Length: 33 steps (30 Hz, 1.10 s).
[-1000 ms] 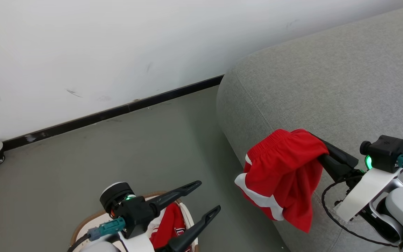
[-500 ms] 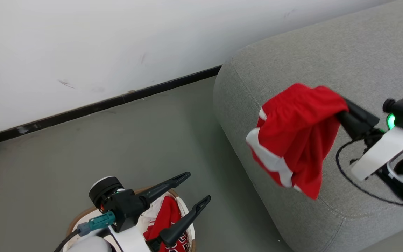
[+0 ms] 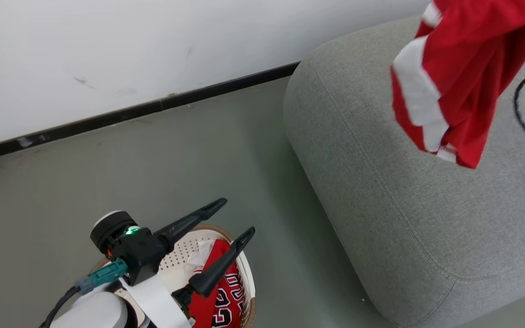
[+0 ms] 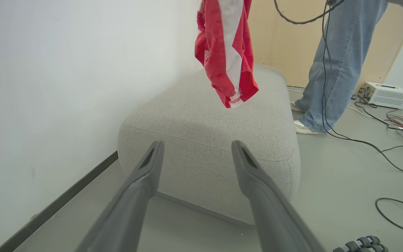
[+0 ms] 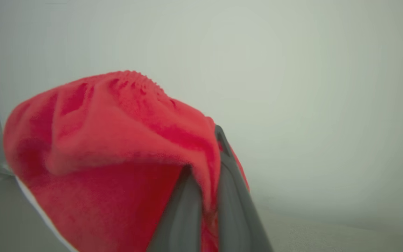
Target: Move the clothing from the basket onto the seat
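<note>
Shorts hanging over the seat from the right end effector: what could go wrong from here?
The shorts drape over the closed right end effector, so on opening the fabric may cling rather than drop onto the seat.
A black cable loops right beside the hanging cloth and could snag it.
A person stands close by the seat; a wide swing might reach them.

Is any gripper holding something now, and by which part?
The right gripper is shut on the red shorts, pinching bunched fabric near the elastic waistband. The left gripper, open, holds nothing.
</note>
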### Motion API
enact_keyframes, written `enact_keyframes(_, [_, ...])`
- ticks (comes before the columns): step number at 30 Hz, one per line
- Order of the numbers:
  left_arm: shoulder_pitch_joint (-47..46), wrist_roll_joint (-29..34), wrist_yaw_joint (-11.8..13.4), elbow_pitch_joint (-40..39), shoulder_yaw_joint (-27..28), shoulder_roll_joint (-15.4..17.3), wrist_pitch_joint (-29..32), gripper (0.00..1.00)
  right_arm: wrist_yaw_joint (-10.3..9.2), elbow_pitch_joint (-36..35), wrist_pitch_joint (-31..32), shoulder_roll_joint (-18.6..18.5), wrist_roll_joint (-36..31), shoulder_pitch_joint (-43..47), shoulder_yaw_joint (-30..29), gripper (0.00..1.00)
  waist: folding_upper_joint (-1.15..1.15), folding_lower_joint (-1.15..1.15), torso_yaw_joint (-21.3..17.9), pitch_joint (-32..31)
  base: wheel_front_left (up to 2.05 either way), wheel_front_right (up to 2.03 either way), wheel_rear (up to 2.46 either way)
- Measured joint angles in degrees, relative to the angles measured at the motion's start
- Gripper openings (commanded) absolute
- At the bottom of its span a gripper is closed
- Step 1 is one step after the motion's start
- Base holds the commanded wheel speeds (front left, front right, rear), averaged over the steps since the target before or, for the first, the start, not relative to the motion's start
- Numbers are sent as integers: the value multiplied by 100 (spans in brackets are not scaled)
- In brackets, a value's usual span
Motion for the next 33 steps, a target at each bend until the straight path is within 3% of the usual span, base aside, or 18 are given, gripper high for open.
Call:
enact_keyframes(23, [-471, 180, 142, -428, 256, 238, 1, 100, 0, 1486, 65, -893, 699, -518, -1143, 0, 0, 0, 286, 842, 0, 0, 0])
enact_keyframes(33, [-656, 256, 142, -571, 258, 278, 68, 100, 0, 1838, -378, -490, 868, -247, -1124, 0, 0, 0, 391, 1194, 0, 0, 0])
